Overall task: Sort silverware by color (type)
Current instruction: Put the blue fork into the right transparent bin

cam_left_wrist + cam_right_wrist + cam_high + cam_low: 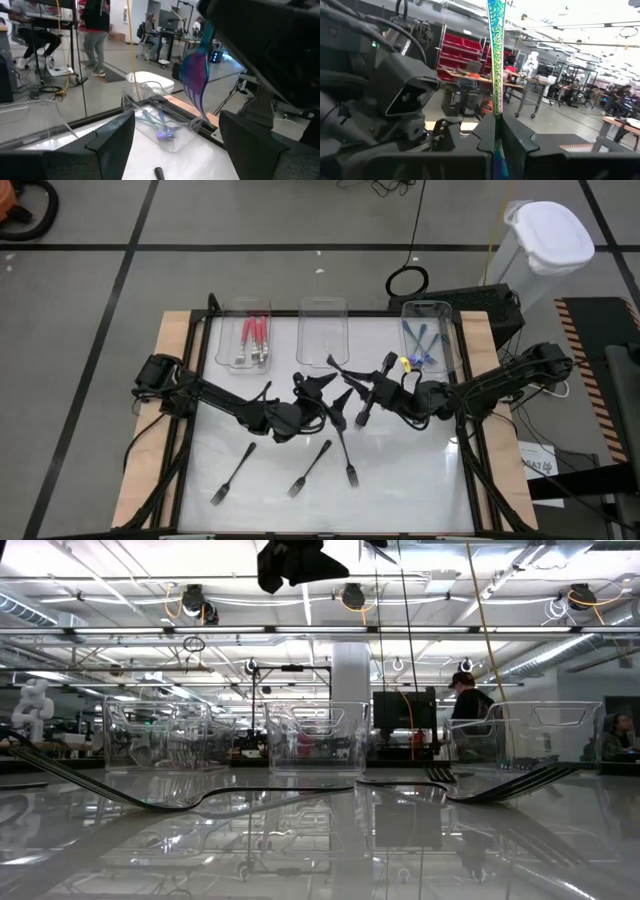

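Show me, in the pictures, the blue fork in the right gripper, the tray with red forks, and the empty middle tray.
blue fork (496, 60), right wrist view, patterned handle.
tray with red forks (228, 332), high view, left wall.
middle tray (322, 340), high view, bare floor.

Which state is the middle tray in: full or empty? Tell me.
Empty. In the high view, the middle tray shows only clear plastic; the left tray holds red-handled forks.

The right claw (498, 131) is closed on a slim fork (495, 60) with an iridescent blue-green handle. Its two dark fingers (485, 132) pinch the handle from both sides, and the fork stands upright above them. Just beside the claw sits the other arm's dark claw (407, 100), with black cables above it. Far behind are red storage bins (457, 55), work tables and people, all blurred.
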Controlling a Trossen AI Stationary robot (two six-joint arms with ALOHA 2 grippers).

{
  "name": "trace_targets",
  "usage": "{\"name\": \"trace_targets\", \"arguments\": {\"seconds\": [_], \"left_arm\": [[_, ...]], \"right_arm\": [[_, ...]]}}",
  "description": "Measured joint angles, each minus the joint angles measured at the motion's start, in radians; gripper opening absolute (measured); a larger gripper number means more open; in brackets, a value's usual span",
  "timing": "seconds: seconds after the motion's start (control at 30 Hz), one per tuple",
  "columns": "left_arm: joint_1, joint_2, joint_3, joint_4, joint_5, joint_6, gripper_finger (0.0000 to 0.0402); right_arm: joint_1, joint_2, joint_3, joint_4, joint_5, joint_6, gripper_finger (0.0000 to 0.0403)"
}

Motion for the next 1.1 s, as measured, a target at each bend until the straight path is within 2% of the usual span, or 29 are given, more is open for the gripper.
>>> {"name": "trace_targets", "arguments": {"seconds": [0.23, 0.47, 0.57, 0.73, 1.03, 1.1], "left_arm": [[0.0, 0.0, 0.0, 0.006, 0.027, 0.009, 0.0285], [0.0, 0.0, 0.0, 0.013, 0.056, 0.114, 0.0283], [0.0, 0.0, 0.0, 0.013, 0.051, 0.128, 0.027], [0.0, 0.0, 0.0, 0.013, 0.047, 0.129, 0.0208], [0.0, 0.0, 0.0, -0.011, 0.026, 0.128, 0.0025], [0.002, -0.002, 0.0, -0.016, 0.019, 0.129, 0.0012]], "right_arm": [[-0.01, 0.001, 0.0, 0.006, -0.019, 0.004, 0.0011], [-0.011, 0.005, 0.0, 0.006, -0.116, 0.033, 0.0011], [-0.011, 0.005, 0.0, 0.004, -0.142, 0.032, 0.0011], [-0.011, 0.005, 0.0, -0.006, -0.146, 0.033, 0.0011], [-0.011, 0.005, 0.0, -0.027, -0.145, 0.02, 0.0024], [-0.009, 0.005, 0.0, -0.041, -0.143, 0.019, 0.0032]]}}
